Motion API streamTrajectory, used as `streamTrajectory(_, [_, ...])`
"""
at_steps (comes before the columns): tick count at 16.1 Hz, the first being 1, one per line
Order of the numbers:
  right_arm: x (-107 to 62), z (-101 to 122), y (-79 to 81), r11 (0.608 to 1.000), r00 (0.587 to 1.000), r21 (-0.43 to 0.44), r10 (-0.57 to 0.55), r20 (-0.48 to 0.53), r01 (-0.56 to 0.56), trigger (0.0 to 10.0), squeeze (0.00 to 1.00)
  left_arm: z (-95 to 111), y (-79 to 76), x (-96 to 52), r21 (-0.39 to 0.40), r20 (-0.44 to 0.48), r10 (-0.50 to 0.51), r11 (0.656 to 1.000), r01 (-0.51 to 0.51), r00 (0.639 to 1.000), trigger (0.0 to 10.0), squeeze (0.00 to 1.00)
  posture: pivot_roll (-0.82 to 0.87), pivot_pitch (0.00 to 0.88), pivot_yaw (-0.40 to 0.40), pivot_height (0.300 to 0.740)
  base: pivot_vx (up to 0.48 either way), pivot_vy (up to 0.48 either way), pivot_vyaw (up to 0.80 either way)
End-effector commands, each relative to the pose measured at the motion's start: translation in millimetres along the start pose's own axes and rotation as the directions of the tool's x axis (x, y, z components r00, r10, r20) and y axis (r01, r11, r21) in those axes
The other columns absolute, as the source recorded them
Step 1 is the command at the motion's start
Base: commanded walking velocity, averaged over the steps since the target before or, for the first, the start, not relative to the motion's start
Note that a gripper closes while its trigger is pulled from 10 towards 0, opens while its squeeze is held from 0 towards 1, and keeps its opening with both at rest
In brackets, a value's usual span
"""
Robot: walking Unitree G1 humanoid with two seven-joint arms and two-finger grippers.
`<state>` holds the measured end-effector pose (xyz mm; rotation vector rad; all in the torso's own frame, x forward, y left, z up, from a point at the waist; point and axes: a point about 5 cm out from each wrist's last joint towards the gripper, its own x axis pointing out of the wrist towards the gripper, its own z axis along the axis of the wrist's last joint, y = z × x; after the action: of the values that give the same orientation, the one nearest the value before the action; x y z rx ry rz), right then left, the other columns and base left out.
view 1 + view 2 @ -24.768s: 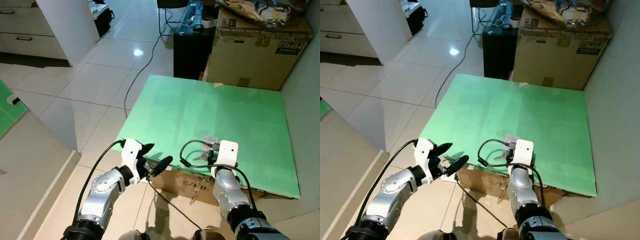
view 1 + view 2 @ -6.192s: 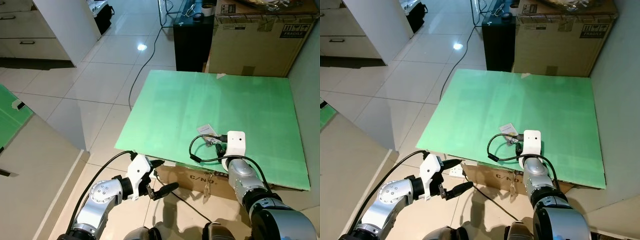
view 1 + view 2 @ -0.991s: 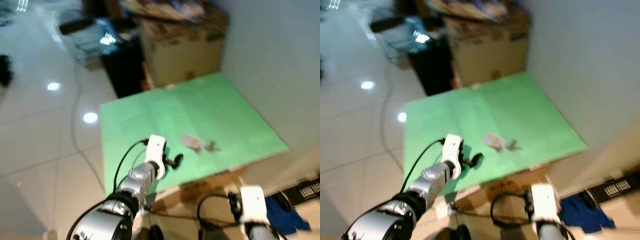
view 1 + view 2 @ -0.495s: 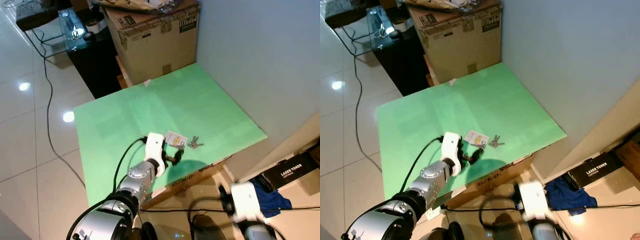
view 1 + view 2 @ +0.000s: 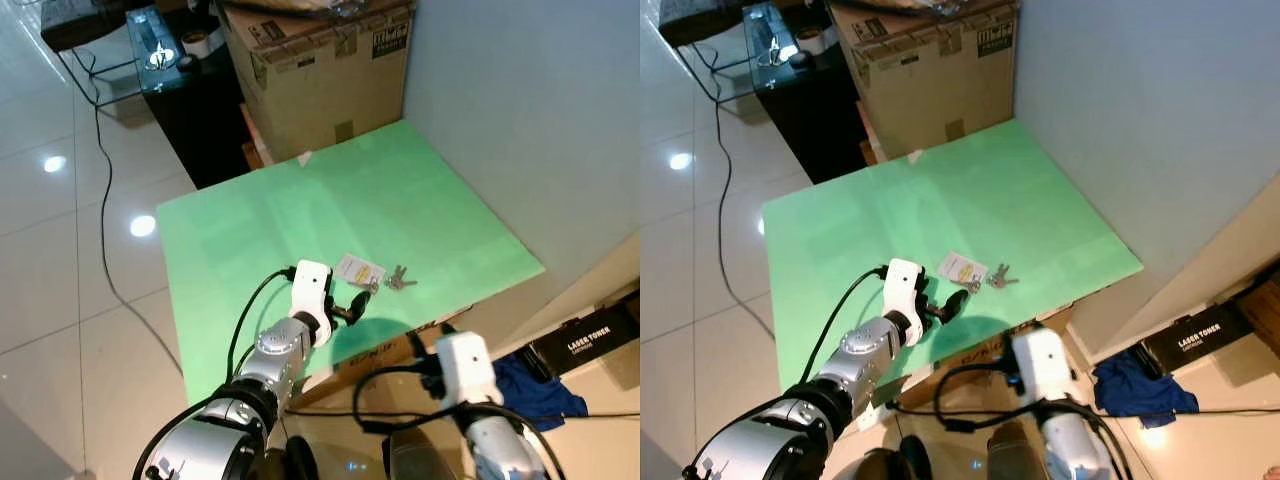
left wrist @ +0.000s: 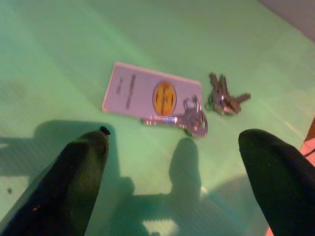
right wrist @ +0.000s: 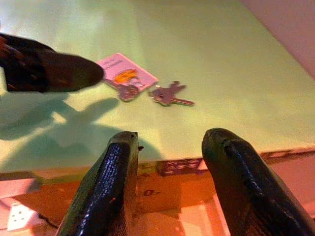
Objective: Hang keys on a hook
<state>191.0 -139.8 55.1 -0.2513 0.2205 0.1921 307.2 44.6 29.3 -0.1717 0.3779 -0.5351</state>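
Two black fingers of the left gripper [image 6: 172, 187] gape wide, empty, just short of the keys [image 5: 392, 281] and their white tag [image 5: 359, 270] on the green board [image 5: 300, 200]. Half a second ago the right gripper [image 7: 170, 182] was blurred; now it is still moving, open, in front of the board's edge, so pickup is still ahead.
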Motion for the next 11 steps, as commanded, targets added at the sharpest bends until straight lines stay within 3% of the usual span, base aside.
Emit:
streamTrajectory(1, [0.5, -3.7, 4.9, 1.000, 1.000, -0.009, 0.020, -0.024, -0.020, 10.0, 0.00, 19.2, -56.9, 21.6, -0.024, 0.046, -0.138, 0.990, 0.139, 0.989, 10.0, 0.00, -0.38, 0.223, 0.167, 0.740, 0.000, 0.000, 0.00])
streamTrajectory(3, [3.6, -4.3, 1.0, 1.000, 1.000, -0.005, -0.002, -0.028, 0.002, 10.0, 0.00, 25.3, -51.1, 21.3, 0.005, 0.068, -0.142, 0.990, 0.142, 0.988, 10.0, 0.00, -0.36, 0.214, 0.171, 0.740, 0.000, 0.000, 0.00])
streamTrajectory(4, [9.1, -2.2, -10.0, 0.998, 0.998, 0.018, -0.053, -0.020, 0.054, 10.0, 0.00, 27.6, -33.4, 15.9, 0.059, 0.087, -0.133, 0.990, 0.129, 0.987, 10.0, 0.00, -0.34, 0.191, 0.173, 0.740, 0.000, 0.000, 0.00])
streamTrajectory(7, [14.9, -0.9, -25.3, 0.992, 0.994, 0.050, -0.111, -0.011, 0.112, 10.0, 0.00, 35.5, 25.4, -2.4, 0.102, 0.118, 0.019, 0.994, -0.031, 0.993, 10.0, 0.00, -0.29, 0.158, 0.175, 0.740, 0.000, 0.000, 0.00])
streamTrajectory(8, [16.3, -3.9, -28.5, 0.990, 0.992, 0.066, -0.124, -0.021, 0.125, 10.0, 0.00, 40.2, 40.5, -8.5, 0.121, 0.134, 0.054, 0.990, -0.070, 0.989, 10.0, 0.00, -0.28, 0.150, 0.174, 0.740, 0.000, 0.000, 0.00])
streamTrajectory(9, [17.2, -5.7, -29.8, 0.988, 0.991, 0.076, -0.129, -0.027, 0.131, 10.0, 0.00, 42.0, 45.7, -10.9, 0.130, 0.140, 0.063, 0.988, -0.082, 0.988, 10.0, 0.00, -0.27, 0.146, 0.175, 0.740, 0.000, 0.000, 0.00])
streamTrajectory(11, [28.8, -12.9, -42.3, 0.981, 0.986, 0.098, -0.160, -0.049, 0.165, 10.0, 0.00, 56.6, 79.3, -30.3, 0.179, 0.194, 0.095, 0.975, -0.131, 0.976, 10.0, 0.00, -0.23, 0.135, 0.183, 0.740, 0.000, 0.000, 0.00])
